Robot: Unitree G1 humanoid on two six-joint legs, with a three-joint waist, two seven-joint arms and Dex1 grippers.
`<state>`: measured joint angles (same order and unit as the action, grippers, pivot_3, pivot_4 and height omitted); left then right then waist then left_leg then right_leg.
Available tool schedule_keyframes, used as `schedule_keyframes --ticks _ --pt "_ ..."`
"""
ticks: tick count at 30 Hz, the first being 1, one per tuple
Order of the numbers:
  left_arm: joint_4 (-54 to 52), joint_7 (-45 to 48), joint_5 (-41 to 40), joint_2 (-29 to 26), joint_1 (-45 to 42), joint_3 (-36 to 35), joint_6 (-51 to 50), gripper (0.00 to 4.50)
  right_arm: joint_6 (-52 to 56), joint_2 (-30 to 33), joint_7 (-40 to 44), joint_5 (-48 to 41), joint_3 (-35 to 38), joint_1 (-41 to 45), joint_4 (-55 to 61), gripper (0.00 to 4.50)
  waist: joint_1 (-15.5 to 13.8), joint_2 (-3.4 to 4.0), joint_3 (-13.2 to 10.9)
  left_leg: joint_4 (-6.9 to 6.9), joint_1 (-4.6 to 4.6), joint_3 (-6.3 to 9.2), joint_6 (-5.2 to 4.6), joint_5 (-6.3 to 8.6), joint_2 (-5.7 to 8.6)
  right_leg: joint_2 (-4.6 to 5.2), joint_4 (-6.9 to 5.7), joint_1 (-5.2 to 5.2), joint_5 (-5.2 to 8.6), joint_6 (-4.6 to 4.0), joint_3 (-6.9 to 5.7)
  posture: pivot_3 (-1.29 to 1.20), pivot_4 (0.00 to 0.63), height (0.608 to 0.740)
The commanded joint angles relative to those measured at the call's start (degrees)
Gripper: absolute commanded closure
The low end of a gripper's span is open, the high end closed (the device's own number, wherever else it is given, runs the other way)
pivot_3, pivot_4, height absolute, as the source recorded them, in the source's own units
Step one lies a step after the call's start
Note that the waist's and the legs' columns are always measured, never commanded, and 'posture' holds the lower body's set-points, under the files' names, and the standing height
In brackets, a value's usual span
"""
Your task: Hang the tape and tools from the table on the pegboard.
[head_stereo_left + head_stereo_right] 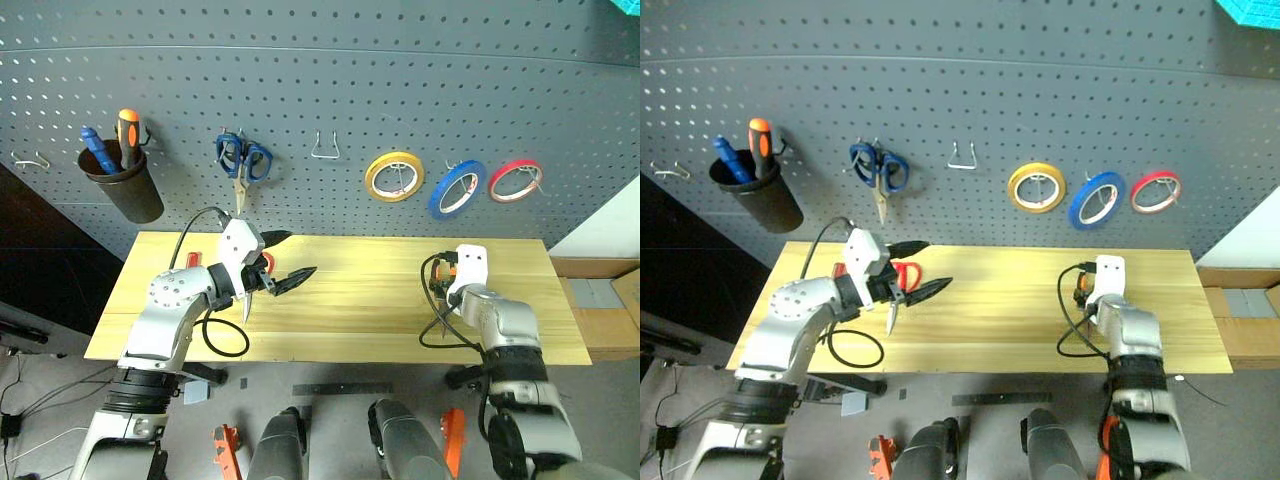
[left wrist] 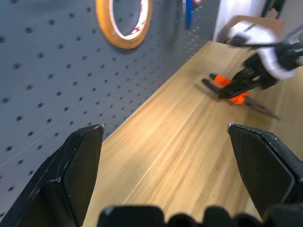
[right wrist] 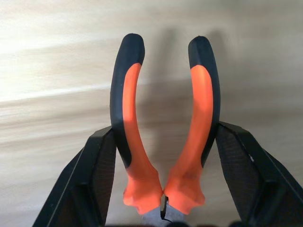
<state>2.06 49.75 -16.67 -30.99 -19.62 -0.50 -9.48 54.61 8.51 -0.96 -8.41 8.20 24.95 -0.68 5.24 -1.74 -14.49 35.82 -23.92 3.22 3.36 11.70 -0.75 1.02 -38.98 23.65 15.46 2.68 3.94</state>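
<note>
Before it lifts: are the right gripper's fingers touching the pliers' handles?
Touching. In the right wrist view, both fingers press the outer sides of the pliers handles, with no gap showing.

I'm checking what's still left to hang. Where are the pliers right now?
The pliers sit between the fingers of the right gripper, over the right side of the table, below the blue tape hanging on the pegboard.
</note>
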Motion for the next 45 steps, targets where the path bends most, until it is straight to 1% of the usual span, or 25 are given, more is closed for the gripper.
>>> schedule_keyframes --ticks 1,4,6,9,11,15,17,20,22,25,30,33,36,41,45 --pt "-3.3 -1.6 -1.4 0.4 2.1 -3.3 2.2 0.0 5.1 0.4 2.0 -1.4 -7.4 -5.2 22.2 1.8 0.0 0.0 0.0 0.0 0.0 0.01 0.0 0.0 -0.01 -0.01 0.0 0.0 0.01 0.01 0.0 -0.1 0.183 0.74" --pt "-4.9 -1.4 -4.0 0.8 4.2 -5.5 2.3 0.0 4.7 3.5 4.4 -0.4 -15.9 -9.4 34.5 1.81 -0.1 -0.03 0.0 0.03 -0.02 0.0 0.01 0.01 -0.01 -0.01 0.02 0.01 0.06 0.09 0.0 -0.11 0.185 0.74" --pt "-6.0 -1.5 -6.0 0.9 5.3 -7.2 1.5 0.0 4.4 3.3 4.0 -0.1 -18.8 -10.4 39.8 1.81 -0.1 -0.04 0.0 0.07 -0.04 0.0 0.01 0.0 -0.01 0.0 0.03 0.01 0.08 0.14 0.0 -0.11 0.186 0.74" --pt "-7.3 -2.1 -10.3 1.3 6.3 -11.1 0.3 0.0 1.8 3.5 3.6 2.0 -22.3 -6.1 43.7 1.81 0.0 -0.05 0.1 0.12 -0.04 0.0 0.01 0.0 -0.02 0.01 0.03 0.0 0.1 0.17 0.0 -0.11 0.186 0.74" --pt "-7.4 -2.5 -11.3 0.9 6.7 -12.7 0.4 0.0 0.7 2.7 3.8 2.5 -22.4 -1.5 42.4 1.81 0.0 -0.09 0.1 0.18 -0.03 -0.03 0.01 0.0 -0.03 0.0 0.04 0.0 0.12 0.19 0.01 -0.1 0.181 0.74" --pt "-7.8 -3.6 -11.5 -0.5 7.3 -15.2 0.2 0.0 -3.3 0.1 4.4 3.1 -20.6 8.7 33.7 1.81 0.0 -0.29 0.2 0.24 0.02 0.01 0.02 -0.02 -0.04 -0.02 0.01 -0.06 0.09 0.15 -0.02 -0.07 0.181 0.74" --pt "-8.2 -3.9 -11.8 -0.8 7.5 -15.9 -0.3 0.0 -5.3 -0.7 4.8 3.4 -20.1 11.1 30.3 1.81 -0.2 -0.4 0.3 0.21 0.02 0.04 0.02 -0.02 -0.03 -0.02 0.01 -0.06 0.0 -0.01 -0.06 -0.06 0.179 0.74" --pt "-10.0 -5.5 -12.2 -1.1 8.9 -17.8 -0.9 0.0 -10.4 -3.5 5.1 3.8 -19.9 17.3 22.9 1.81 -0.4 -0.44 0.3 0.16 -0.05 0.07 0.02 0.01 -0.01 0.06 0.02 -0.04 -0.01 -0.02 -0.1 -0.03 0.169 0.74" --pt "-10.5 -6.3 -12.2 -0.9 9.1 -18.2 -1.1 0.0 -12.9 -4.6 5.1 4.1 -19.7 19.7 19.5 1.81 -0.5 -0.44 0.3 0.15 -0.11 0.06 0.01 0.01 -0.01 0.11 0.02 0.02 -0.02 -0.03 -0.11 -0.02 0.165 0.74" --pt "-12.0 -7.8 -12.5 -0.6 9.7 -18.8 -1.3 0.0 -19.3 -7.6 3.8 5.4 -19.4 25.6 11.4 1.81 -0.6 -0.46 0.3 0.15 -0.23 0.11 0.02 0.01 -0.01 0.12 0.0 0.14 -0.02 -0.04 -0.18 0.0 0.154 0.74" --pt "-12.5 -9.3 -12.6 -0.4 9.0 -18.6 -1.3 0.0 -29.0 -10.0 2.4 6.7 -17.2 33.3 -0.7 1.81 -0.8 -0.61 0.4 0.16 -0.24 0.13 0.03 0.0 0.02 0.11 -0.06 0.18 -0.05 -0.08 -0.22 0.03 0.14 0.74" --pt "-12.7 -10.6 -11.8 -0.1 8.2 -17.7 -1.3 0.0 -36.1 -10.3 1.0 7.9 -15.9 36.9 -7.9 1.81 -1.2 -0.86 0.6 0.15 -0.25 0.14 0.03 0.0 0.02 0.11 -0.06 0.19 -0.06 -0.09 -0.25 0.04 0.135 0.74" --pt "-12.7 -11.8 -11.0 0.5 6.8 -16.5 -0.9 0.0 -43.1 -10.3 -0.7 9.1 -14.6 39.8 -15.3 1.81 -1.9 -0.95 0.7 0.15 -0.26 0.13 0.04 -0.01 0.03 0.12 -0.06 0.2 -0.07 -0.11 -0.25 0.06 0.131 0.74" --pt "-12.6 -12.3 -10.9 1.1 5.2 -15.2 -1.0 0.0 -50.9 -11.6 -2.5 9.2 -12.4 44.0 -25.5 1.81 -2.3 -1.01 0.9 0.15 -0.26 0.11 0.05 -0.01 0.02 0.12 -0.07 0.22 -0.09 -0.14 -0.25 0.06 0.129 0.74" --pt "-11.4 -13.6 -11.4 2.3 2.6 -14.7 -1.5 0.0 -57.0 -12.5 -3.7 10.1 -12.1 46.1 -33.3 1.81 -2.4 -1.05 1.0 0.15 -0.39 0.07 0.1 -0.04 -0.02 0.11 -0.16 0.41 -0.15 -0.23 -0.26 0.06 0.129 0.74"
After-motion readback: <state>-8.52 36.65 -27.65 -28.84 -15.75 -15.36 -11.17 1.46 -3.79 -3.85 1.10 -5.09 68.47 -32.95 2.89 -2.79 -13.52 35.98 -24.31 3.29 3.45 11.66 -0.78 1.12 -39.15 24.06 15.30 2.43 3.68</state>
